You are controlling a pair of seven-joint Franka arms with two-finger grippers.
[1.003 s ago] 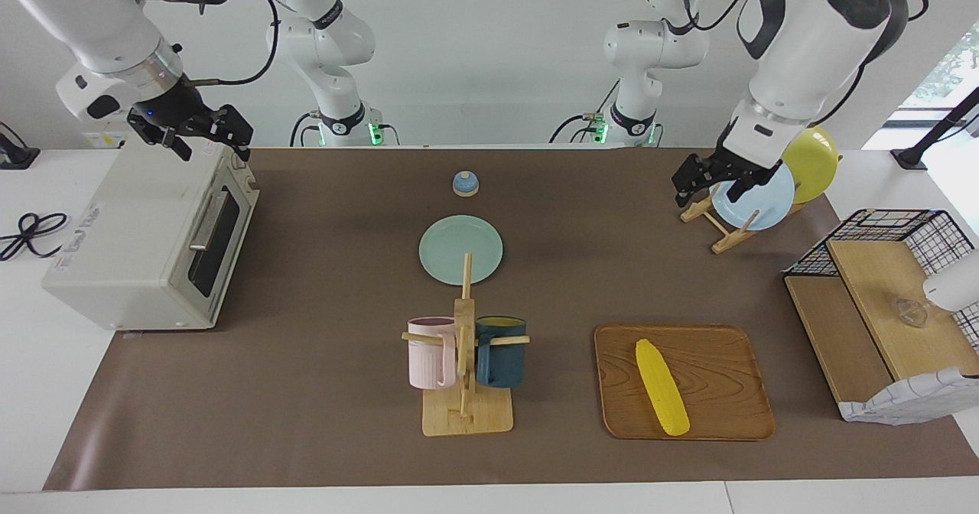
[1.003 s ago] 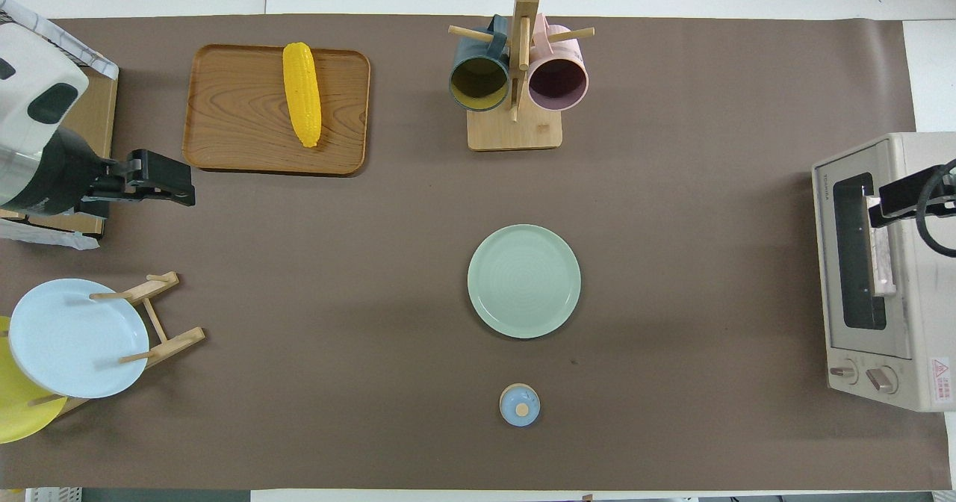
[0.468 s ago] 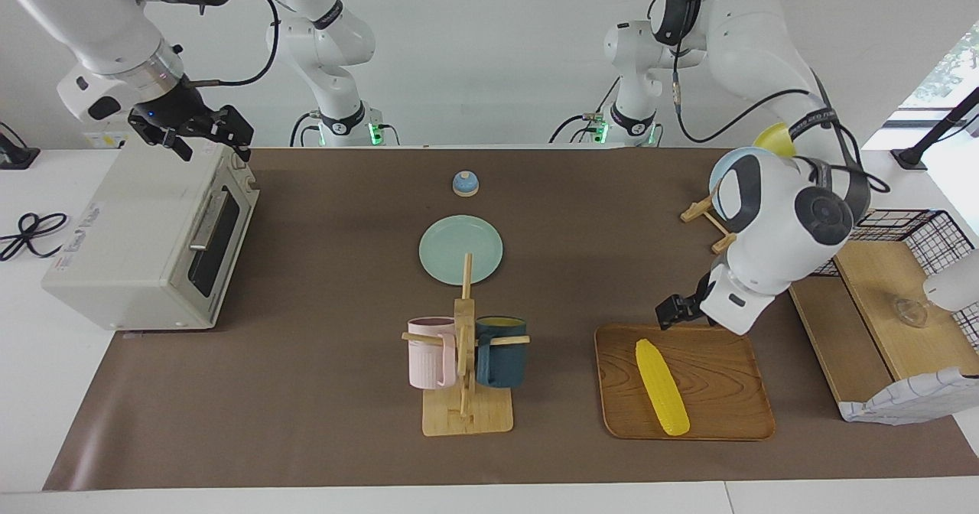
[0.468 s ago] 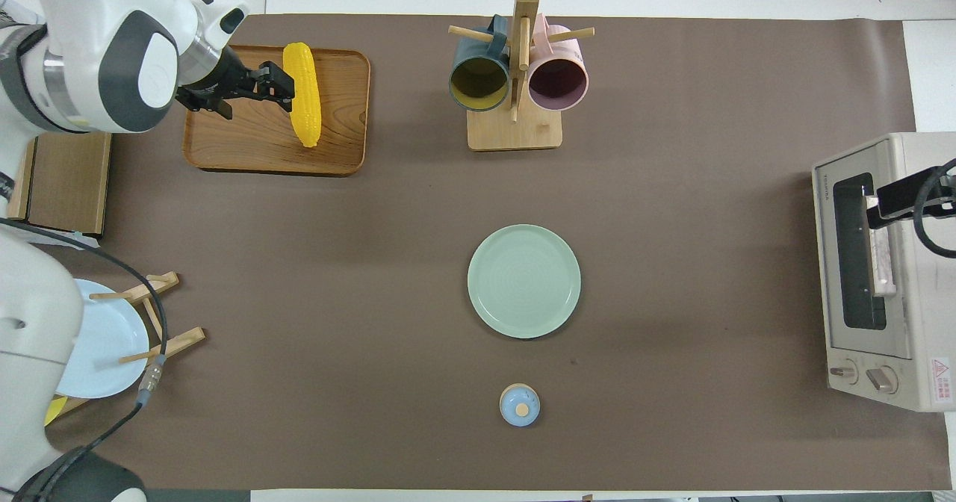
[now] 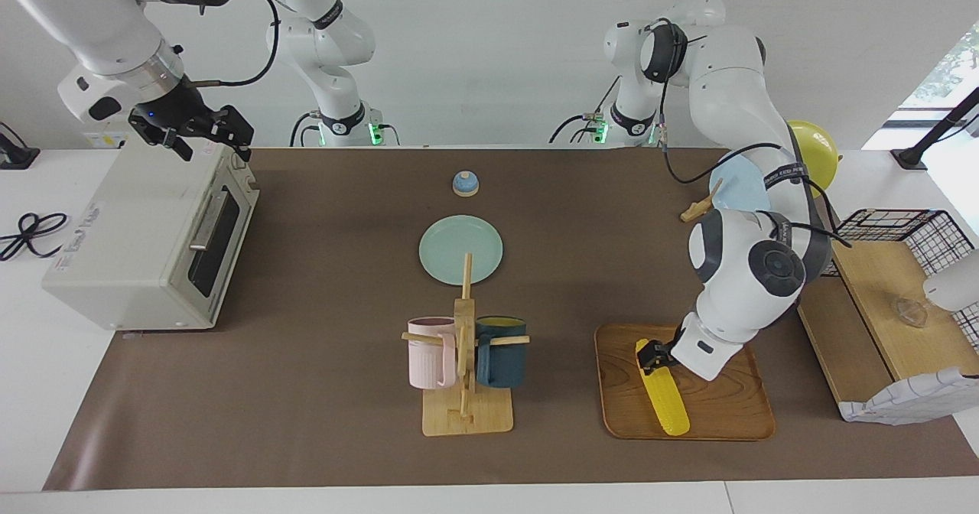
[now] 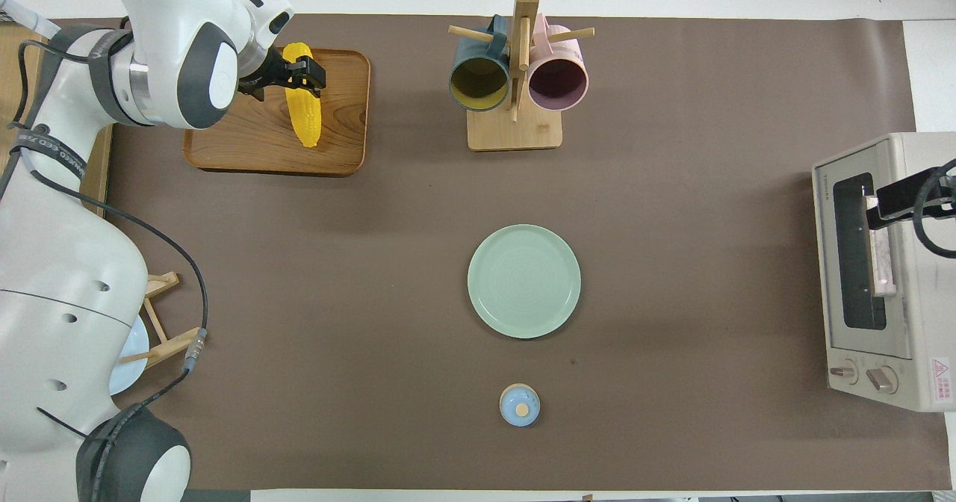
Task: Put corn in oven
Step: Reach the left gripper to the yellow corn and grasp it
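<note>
The yellow corn (image 5: 669, 405) lies on a wooden tray (image 5: 723, 414) toward the left arm's end of the table; it also shows in the overhead view (image 6: 306, 122). My left gripper (image 5: 652, 353) is low over the corn, also seen from overhead (image 6: 300, 76). I cannot tell if it touches the corn. The off-white oven (image 5: 145, 239) stands at the right arm's end with its door closed, and shows from overhead too (image 6: 896, 323). My right gripper (image 5: 213, 147) hangs open over the oven's top, near the door edge.
A mug rack (image 5: 465, 392) with a pink and a dark blue mug stands beside the tray. A green plate (image 5: 451, 246) and a small blue bell (image 5: 465, 183) lie mid-table. A plate rack (image 5: 734, 185) and a wooden shelf (image 5: 879, 292) stand at the left arm's end.
My left arm has swung from the plate rack out to the tray and come down over the corn. The corn has not moved. The right arm has stayed over the oven.
</note>
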